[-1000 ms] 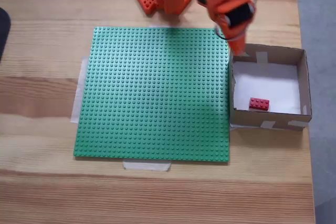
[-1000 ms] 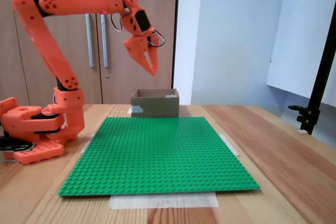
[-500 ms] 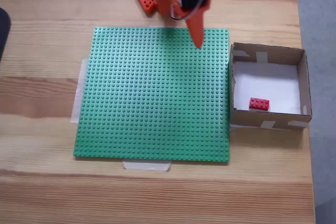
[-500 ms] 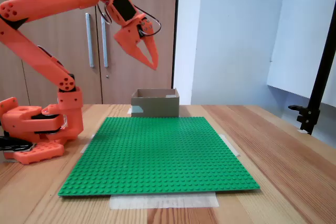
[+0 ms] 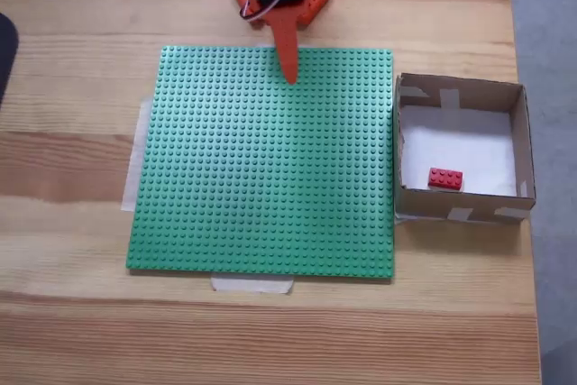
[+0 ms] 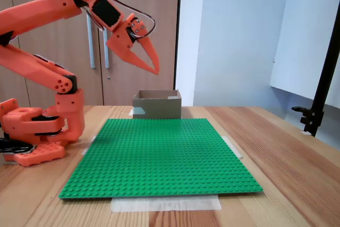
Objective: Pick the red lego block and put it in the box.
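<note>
Tool (image 6: 154,67) swung back toward base, jaws narrow, empty; red lego block (image 5: 444,178) in box (image 5: 520,137), hidden side-on.

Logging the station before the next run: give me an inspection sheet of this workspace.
Surface: wooden table, green baseplate taped flat on it.
Job's things: red lego block lies inside the box, on its white bottom near the wall closest to the camera in the top-down fixed view.
Clutter: a dark object at the left edge of that view, cut off.
Pincer: pincer raised over the baseplate's far edge, shut, holding nothing.
Cables: dark cable looping by the wrist.
Surroundings: wooden cabinet doors, a black stand at the right of the side fixed view.
</note>
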`<state>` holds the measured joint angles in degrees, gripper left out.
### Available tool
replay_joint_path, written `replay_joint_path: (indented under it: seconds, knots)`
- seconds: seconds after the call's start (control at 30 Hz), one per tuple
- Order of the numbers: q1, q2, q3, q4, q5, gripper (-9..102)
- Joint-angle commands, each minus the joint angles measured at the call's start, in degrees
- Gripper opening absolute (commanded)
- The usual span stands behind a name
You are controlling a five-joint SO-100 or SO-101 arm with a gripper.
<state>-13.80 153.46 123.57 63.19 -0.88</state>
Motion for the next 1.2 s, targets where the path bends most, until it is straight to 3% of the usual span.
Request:
replay_joint_path:
  seconds: [0.0,0.83,1.17]
  knots:
    - [1.2,1.9,0.8,-1.1,0.3,-1]
    - [7.7,16.8,24.2,-12.4,-0.5,-1]
    - [9.0,25.0,33.0,-12.7,-0.3,-1]
